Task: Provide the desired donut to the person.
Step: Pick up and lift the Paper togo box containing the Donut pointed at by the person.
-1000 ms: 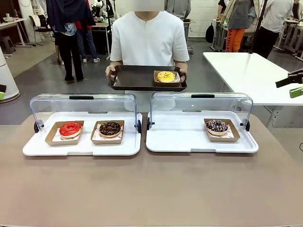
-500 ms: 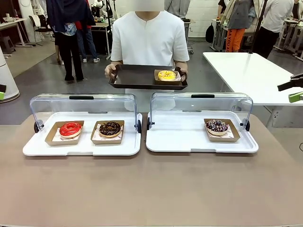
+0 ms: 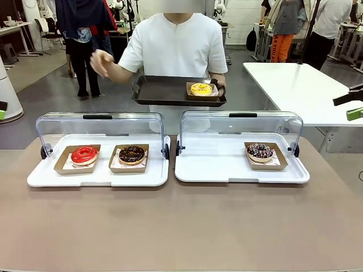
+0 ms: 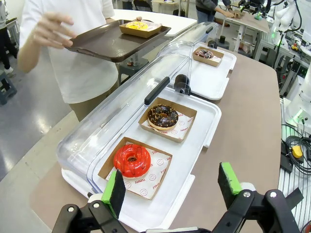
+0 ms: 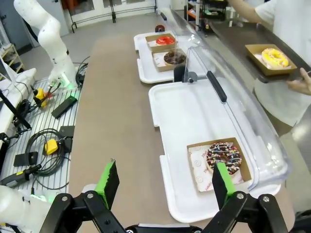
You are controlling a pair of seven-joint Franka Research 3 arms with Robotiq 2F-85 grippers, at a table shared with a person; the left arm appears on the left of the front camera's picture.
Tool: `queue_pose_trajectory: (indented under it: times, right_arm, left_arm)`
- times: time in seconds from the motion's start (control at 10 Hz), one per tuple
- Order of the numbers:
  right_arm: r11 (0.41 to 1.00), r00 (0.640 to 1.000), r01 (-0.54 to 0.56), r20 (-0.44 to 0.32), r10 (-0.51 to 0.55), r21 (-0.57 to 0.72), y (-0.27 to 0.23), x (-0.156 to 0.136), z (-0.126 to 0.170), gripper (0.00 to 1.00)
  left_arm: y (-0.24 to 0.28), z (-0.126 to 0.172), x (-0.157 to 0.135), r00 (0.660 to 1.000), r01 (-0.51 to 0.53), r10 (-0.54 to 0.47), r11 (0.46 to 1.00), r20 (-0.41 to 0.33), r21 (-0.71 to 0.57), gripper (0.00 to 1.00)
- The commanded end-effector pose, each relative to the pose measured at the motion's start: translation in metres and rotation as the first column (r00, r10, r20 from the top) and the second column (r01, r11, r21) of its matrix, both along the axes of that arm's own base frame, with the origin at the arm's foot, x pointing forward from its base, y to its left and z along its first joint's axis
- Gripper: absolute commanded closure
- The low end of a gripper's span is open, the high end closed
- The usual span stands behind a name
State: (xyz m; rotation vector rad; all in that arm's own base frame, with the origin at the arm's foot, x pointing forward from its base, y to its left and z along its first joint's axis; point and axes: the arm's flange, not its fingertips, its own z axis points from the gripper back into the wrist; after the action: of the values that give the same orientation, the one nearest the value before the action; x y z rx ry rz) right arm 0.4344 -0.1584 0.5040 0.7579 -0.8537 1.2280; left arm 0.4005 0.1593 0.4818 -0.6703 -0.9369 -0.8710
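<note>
guessing looked risky: person's hand beside the tray wasn't clearly on the red donut; left gripper and right gripper gaped empty.

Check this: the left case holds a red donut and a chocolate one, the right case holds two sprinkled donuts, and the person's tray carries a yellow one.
Wrong on one count: the right case holds one sprinkled donut, not two, as the front view shows. The left case does hold the red donut and chocolate donut, and the brown tray carries the yellow donut.
</note>
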Motion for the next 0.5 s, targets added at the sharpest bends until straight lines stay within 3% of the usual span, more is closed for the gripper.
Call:
queue_pose_trajectory:
  times: [0.0, 0.4]
  right_arm:
    - [1.000, 1.000, 0.008, 0.000, -0.008, 0.000, -0.0031, -0.0006, 0.0003, 0.00]
    - [1.000, 1.000, 0.008, 0.000, -0.008, 0.000, -0.0031, -0.0006, 0.0003, 0.00]
  left_arm:
    - [0.0003, 0.0003, -0.0006, 1.000, -0.001, 0.001, 1.000, 0.008, -0.013, 0.00]
    - [0.0003, 0.0003, -0.0006, 1.000, -0.001, 0.001, 1.000, 0.008, -0.013, 0.00]
